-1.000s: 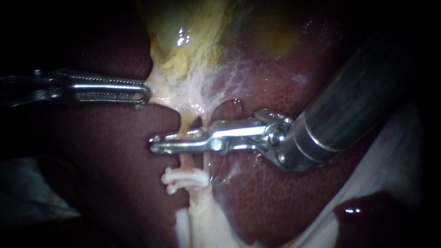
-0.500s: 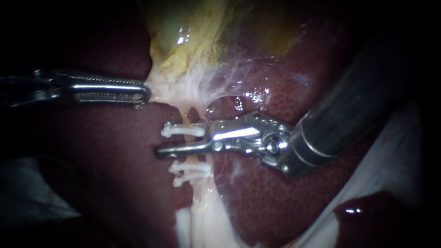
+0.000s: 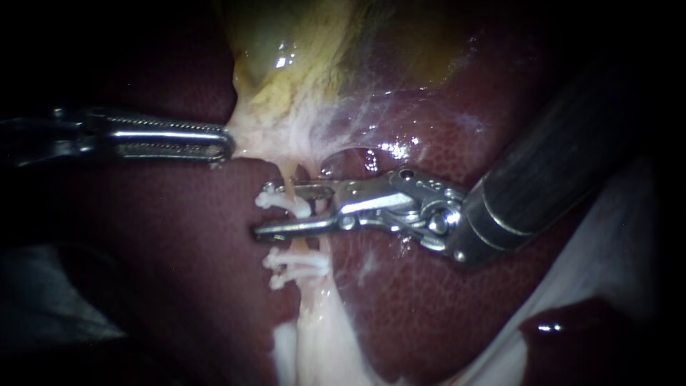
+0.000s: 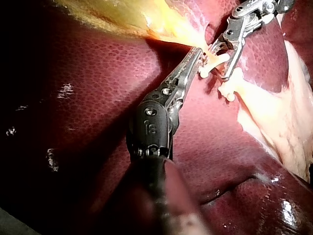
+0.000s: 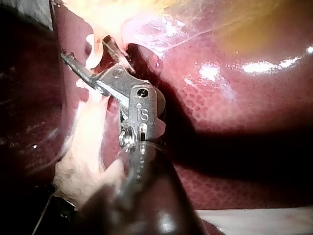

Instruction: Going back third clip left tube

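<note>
Liver (image 3: 179,243) glistening dark red, left instrument (image 3: 227,144) jaws clamping gallbladder (image 3: 286,78), right instrument (image 3: 263,209) jaws apart around clip (image 3: 287,203)

Two thin tools, one from each side

The left tool (image 3: 227,145) lies flat and level, its jaws squeezed together on a bit of pale tissue (image 3: 250,139) at the very tip. The right tool (image 3: 266,209) slants down from the upper right. Its wrist is bent so that it points across to the left, and its jaws stand apart with a gap between them.
</note>
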You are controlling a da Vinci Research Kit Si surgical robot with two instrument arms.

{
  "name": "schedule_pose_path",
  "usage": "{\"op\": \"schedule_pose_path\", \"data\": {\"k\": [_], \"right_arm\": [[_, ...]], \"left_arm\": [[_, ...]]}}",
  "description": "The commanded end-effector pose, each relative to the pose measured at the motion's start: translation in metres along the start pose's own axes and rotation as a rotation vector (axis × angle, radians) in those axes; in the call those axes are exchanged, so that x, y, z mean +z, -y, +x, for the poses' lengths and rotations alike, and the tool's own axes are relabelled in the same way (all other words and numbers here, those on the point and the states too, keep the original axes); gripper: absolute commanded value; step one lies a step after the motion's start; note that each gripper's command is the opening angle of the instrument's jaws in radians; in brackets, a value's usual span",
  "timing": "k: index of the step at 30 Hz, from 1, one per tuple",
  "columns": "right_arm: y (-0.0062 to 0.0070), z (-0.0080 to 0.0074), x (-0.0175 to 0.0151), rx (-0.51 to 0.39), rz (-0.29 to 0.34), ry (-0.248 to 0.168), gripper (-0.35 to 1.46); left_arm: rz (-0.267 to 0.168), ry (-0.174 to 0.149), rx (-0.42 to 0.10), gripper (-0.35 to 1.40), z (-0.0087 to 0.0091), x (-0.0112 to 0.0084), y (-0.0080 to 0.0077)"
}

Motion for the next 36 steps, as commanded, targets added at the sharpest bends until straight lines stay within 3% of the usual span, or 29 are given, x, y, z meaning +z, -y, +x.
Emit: {"op": "schedule_pose_path", "data": {"k": [1, 8, 16, 23, 26, 29, 36], "right_arm": [[-0.0003, -0.0001, 0.0, 0.001, -0.002, 0.0, 0.49], [-0.0022, -0.0004, -0.0001, 0.001, -0.023, 0.02, 0.49], [-0.0018, -0.0003, 0.0001, -0.016, -0.023, 0.02, 0.49], [-0.0025, -0.0004, 0.0, -0.025, -0.056, 0.014, 0.5], [-0.0025, -0.0006, 0.0004, -0.023, -0.024, 0.021, 0.5], [-0.0017, -0.001, 0.0016, -0.028, 0.037, 0.038, 0.5], [0.0002, -0.0012, 0.0043, -0.058, 0.168, 0.022, 0.5]], "left_arm": [[0.0, 0.0, 0.0, -0.35, 0.0, 0.0, 0.0], [0.0, 0.0, 0.0, -0.35, 0.0, 0.0, 0.0], [0.0, 0.0, 0.0, -0.35, 0.0, 0.0, 0.0], [0.0, 0.0, 0.0, -0.35, 0.0, 0.0, 0.0], [0.001, 0.0, 0.0, -0.35, 0.0, 0.0001, 0.0], [0.001, 0.0, 0.0, -0.35, 0.0, 0.0001, 0.0], [0.001, 0.0, 0.0, -0.35, 0.0001, 0.0001, -0.0002]]}}
